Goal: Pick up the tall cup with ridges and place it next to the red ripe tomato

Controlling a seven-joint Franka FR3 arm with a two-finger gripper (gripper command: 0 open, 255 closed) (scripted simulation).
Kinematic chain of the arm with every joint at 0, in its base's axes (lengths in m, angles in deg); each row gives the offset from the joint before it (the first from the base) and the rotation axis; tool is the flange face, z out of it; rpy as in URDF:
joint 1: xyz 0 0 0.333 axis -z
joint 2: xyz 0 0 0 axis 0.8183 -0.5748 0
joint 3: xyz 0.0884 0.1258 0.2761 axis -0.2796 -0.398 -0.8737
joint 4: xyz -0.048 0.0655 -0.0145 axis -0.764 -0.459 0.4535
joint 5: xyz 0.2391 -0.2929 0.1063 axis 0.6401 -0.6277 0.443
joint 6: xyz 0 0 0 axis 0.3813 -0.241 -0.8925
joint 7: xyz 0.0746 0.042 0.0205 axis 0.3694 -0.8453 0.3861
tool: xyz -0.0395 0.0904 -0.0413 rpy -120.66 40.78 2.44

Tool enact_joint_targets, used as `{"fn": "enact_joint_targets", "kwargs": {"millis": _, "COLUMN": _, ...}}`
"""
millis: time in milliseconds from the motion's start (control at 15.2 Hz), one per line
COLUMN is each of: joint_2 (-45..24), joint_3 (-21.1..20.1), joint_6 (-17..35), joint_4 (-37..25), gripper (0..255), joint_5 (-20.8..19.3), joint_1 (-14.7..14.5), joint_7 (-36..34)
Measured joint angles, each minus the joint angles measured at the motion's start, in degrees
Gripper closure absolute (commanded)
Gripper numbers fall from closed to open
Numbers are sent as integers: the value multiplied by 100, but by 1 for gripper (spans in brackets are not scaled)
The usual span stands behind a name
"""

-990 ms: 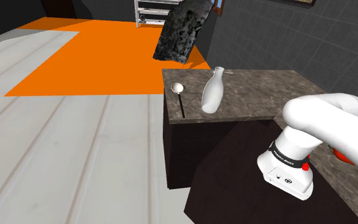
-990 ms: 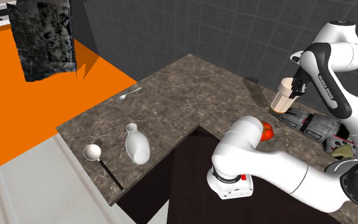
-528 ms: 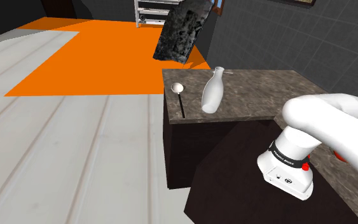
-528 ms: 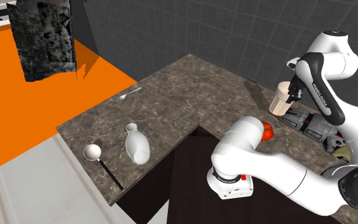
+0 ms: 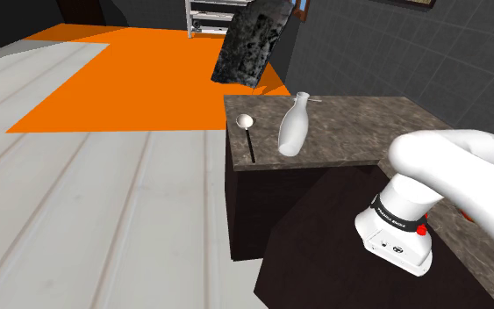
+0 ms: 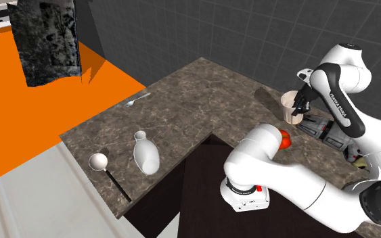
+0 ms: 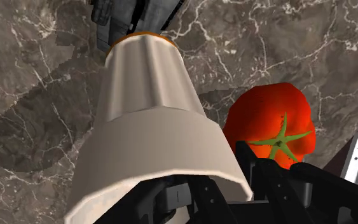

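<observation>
In the second exterior view, a ladle (image 6: 99, 161) is lying and a white bottle (image 6: 145, 155) is standing at the lower left of the counter (image 6: 202, 94), well apart from the work. Right of centre the tomato (image 6: 285, 139) is sitting half hidden behind the arm. Just above and right of it the cup (image 6: 290, 108) is hanging roughly upright in the gripper (image 6: 298, 107), whose fingers are clamping its upper part. A dark tool (image 6: 331, 130) is lying just right of the cup. In the wrist view the pale, ridged cup is showing at left and middle, with the tomato just beside it at the right. The placing step is in hand, I judge, and nearly finished; whether the base is touching the counter I cannot tell. The next move is calling for a short straight descent, then fingers parting without tipping the cup
</observation>
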Motion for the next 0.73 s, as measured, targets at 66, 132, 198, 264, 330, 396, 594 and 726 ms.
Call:
{"fn": "enact_joint_targets", "kwargs": {"millis": 66, "joint_2": -64, "joint_3": 100, "joint_6": 132, "joint_4": 36, "gripper": 255, "joint_5": 123, "joint_1": 67, "joint_7": 33}}
{"fn": "enact_joint_targets", "kwargs": {"millis": 132, "joint_2": -143, "joint_3": 155, "joint_6": 317, "joint_4": 83, "gripper": 255, "joint_5": 193, "joint_1": 181, "joint_7": 88}}
{"fn": "enact_joint_targets", "kwargs": {"millis": 198, "joint_2": -271, "joint_3": 240, "joint_6": 549, "joint_4": 99, "gripper": 255, "joint_5": 302, "joint_1": 199, "joint_7": 82}}
{"fn": "enact_joint_targets", "kwargs": {"millis": 264, "joint_2": -392, "joint_3": 252, "joint_6": 632, "joint_4": 211, "gripper": 255, "joint_5": 305, "joint_1": 370, "joint_7": 118}}
{"fn": "enact_joint_targets", "kwargs": {"millis": 330, "joint_2": -547, "joint_3": 299, "joint_6": 789, "joint_4": 157, "gripper": 255, "joint_5": 393, "joint_1": 374, "joint_7": 156}}
{"fn": "enact_joint_targets", "kwargs": {"millis": 396, "joint_2": -701, "joint_3": 337, "joint_6": 943, "joint_4": 163, "gripper": 255, "joint_5": 501, "joint_1": 413, "joint_7": 168}}
{"fn": "enact_joint_targets", "kwargs": {"millis": 594, "joint_2": -1205, "joint_3": 467, "joint_6": 1583, "joint_4": 283, "gripper": 255, "joint_5": 804, "joint_1": 634, "joint_7": 239}}
{"fn": "enact_joint_targets", "kwargs": {"millis": 726, "joint_2": -1447, "joint_3": 588, "joint_6": 1874, "joint_4": 422, "gripper": 0, "joint_5": 973, "joint_1": 844, "joint_7": 326}}
